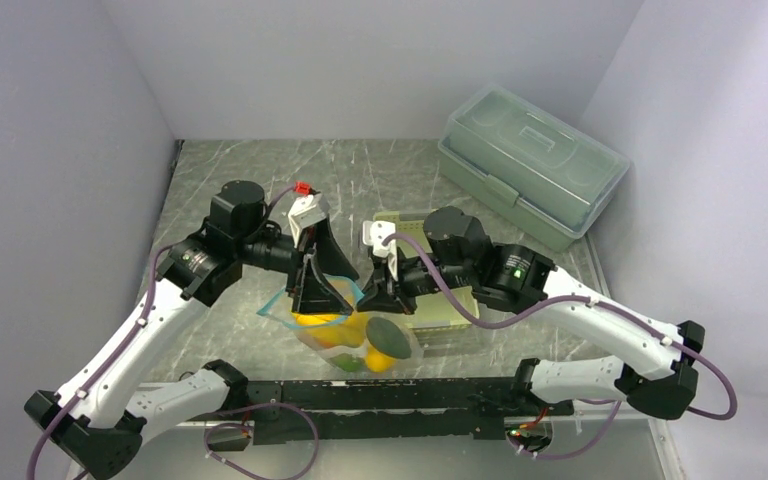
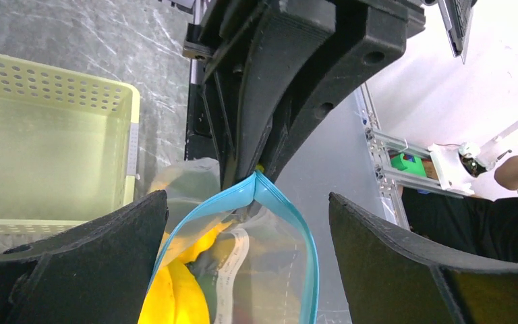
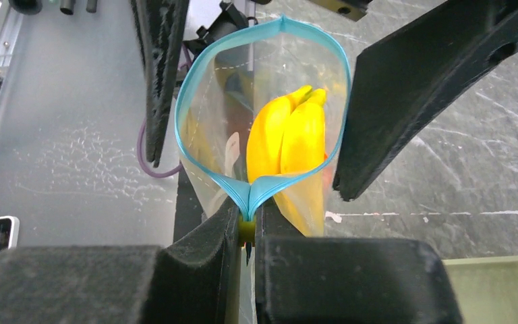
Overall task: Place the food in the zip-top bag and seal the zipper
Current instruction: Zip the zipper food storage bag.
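The zip-top bag [image 1: 360,340] lies between the arms, holding the food: yellow bananas [image 3: 290,135], a dark green avocado [image 1: 388,337] and other pieces. Its light blue zipper [image 3: 192,101] gapes in an open loop. My right gripper [image 3: 248,216] is shut on one end of the zipper, pinching both strips together. My left gripper [image 2: 246,256] stands open, its two fingers [image 2: 74,270] on either side of the bag's mouth and apart from the plastic. In the top view the left gripper [image 1: 322,300] faces the right gripper [image 1: 388,300] across the bag.
A pale green perforated basket [image 1: 450,305] sits under the right arm, right of the bag, and it shows as well in the left wrist view [image 2: 54,135]. A large translucent lidded box [image 1: 530,165] stands at the back right. Walls enclose the table on three sides.
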Robot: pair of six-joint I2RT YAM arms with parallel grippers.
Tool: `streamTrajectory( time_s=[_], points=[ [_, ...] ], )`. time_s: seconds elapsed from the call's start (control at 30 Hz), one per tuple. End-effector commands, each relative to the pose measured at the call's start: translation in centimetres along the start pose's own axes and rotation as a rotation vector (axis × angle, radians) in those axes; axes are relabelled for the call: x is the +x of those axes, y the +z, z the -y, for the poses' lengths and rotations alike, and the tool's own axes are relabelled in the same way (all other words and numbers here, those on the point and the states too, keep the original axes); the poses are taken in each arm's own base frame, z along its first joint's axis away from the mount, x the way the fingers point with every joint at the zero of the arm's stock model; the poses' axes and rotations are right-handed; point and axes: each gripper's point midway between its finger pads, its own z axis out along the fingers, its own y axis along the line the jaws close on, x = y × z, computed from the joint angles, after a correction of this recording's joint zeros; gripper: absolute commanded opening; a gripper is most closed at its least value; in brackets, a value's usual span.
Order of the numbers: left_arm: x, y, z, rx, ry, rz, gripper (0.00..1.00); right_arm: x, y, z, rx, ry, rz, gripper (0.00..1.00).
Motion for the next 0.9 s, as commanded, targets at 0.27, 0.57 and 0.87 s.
streamTrajectory(
  time_s=[0.27, 0.57, 0.87],
  points=[
    [0.7, -0.4, 1.0, 0.018, 0.055, -0.037, 0.94, -3.7, 0.3, 2.7, 0.076, 0.078, 0.015, 0.00],
    [2.0, -0.5, 0.2, -0.069, 0.064, -0.077, 0.86, -3.7, -0.2, 4.0, 0.129, 0.123, -0.010, 0.00],
    [2.9, -0.8, -1.4, -0.187, 0.080, -0.124, 0.69, -4.0, -1.7, 4.1, 0.159, 0.125, -0.006, 0.00]
  ],
)
